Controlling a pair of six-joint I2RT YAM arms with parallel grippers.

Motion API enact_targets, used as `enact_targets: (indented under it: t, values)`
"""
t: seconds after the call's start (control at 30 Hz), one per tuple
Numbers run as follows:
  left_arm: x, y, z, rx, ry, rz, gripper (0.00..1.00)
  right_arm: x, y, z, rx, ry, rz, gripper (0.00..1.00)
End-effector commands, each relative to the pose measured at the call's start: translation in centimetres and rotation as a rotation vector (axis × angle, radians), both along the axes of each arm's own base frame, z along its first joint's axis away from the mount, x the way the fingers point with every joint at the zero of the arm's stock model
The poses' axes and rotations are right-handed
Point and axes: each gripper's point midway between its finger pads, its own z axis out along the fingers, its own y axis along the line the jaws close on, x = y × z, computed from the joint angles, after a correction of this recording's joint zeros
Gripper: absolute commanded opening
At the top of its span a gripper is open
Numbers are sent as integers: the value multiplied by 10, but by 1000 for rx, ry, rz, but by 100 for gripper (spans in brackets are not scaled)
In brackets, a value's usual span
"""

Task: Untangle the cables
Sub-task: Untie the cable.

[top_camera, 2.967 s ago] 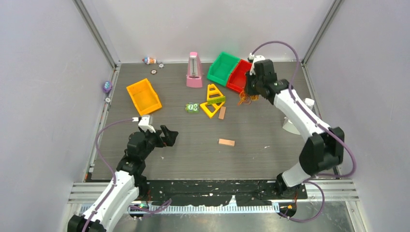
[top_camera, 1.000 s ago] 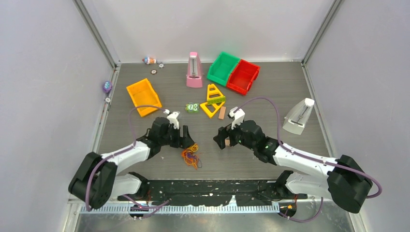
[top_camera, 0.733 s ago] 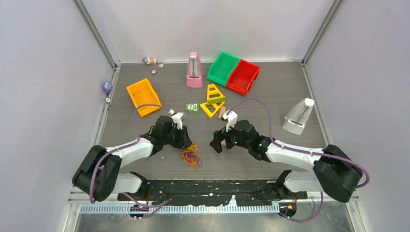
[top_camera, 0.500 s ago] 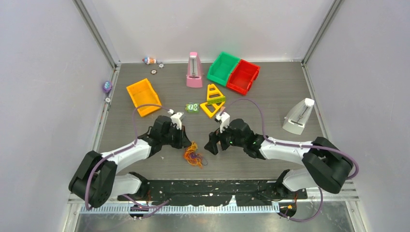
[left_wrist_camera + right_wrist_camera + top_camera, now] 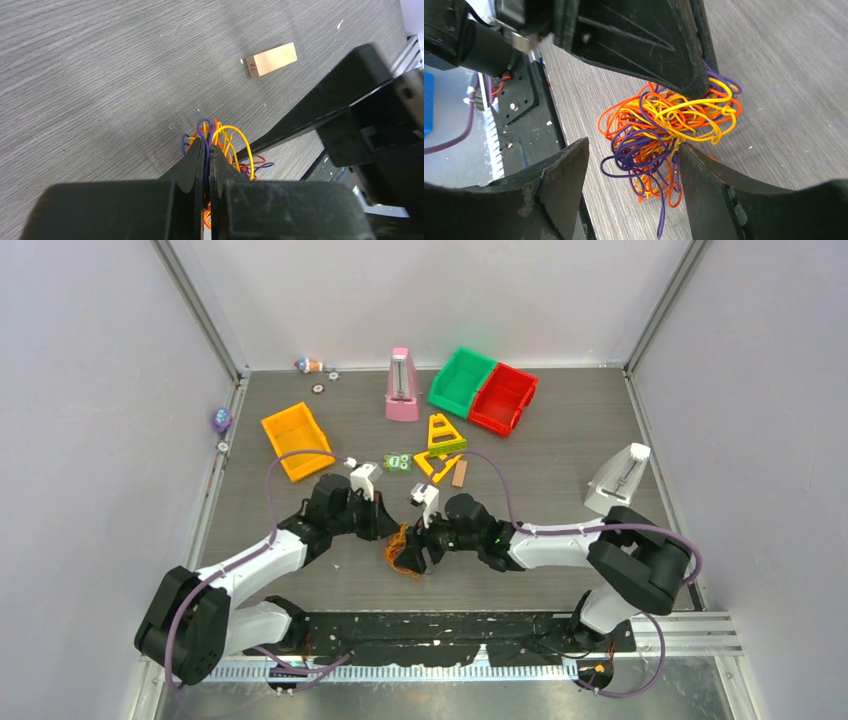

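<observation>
Cables (image 5: 403, 552), a small multicoloured tangle, hang above the surface (image 5: 560, 490). Left end effector (image 5: 206, 145) pinches top strands; right end effector (image 5: 631, 148) gapes at the clump's edge. Probably light, floppy, snagging; grip a loose outer loop.

Lower cables (image 5: 664, 117) hidden behind left gripper (image 5: 206, 150) in left wrist view, right gripper (image 5: 632, 146) fingers cut off by bottom edge, cables largely covered by both from above, small items (image 5: 310, 365) at rear wall (image 5: 430, 300) too small to identify.

Grey table (image 5: 560, 450) carries orange bin (image 5: 296, 440), wooden block (image 5: 271, 59); cables (image 5: 664, 130) perhaps touching.
</observation>
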Motion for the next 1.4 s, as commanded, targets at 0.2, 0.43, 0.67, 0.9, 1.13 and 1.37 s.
enact_targets:
  t: [0.2,0.43,0.67,0.9,1.13,1.37]
  values:
    - [13,-4,17,-28,-46,38,0,26,8,-18,-58,-17,-166,22]
    - [35,47,10,129,-88,282,0,75,-77,-16,-198,-95,-590,5]
    - [44,92,19,179,-150,532,0,101,-163,-29,-296,5,-880,5]
    - [38,95,24,146,-204,534,0,102,-173,-24,-287,-7,-874,5]
    - [34,67,28,103,-209,359,0,93,-139,2,-196,-58,-650,71]
    - [33,49,38,54,-223,261,6,89,-132,31,-165,-152,-542,84]
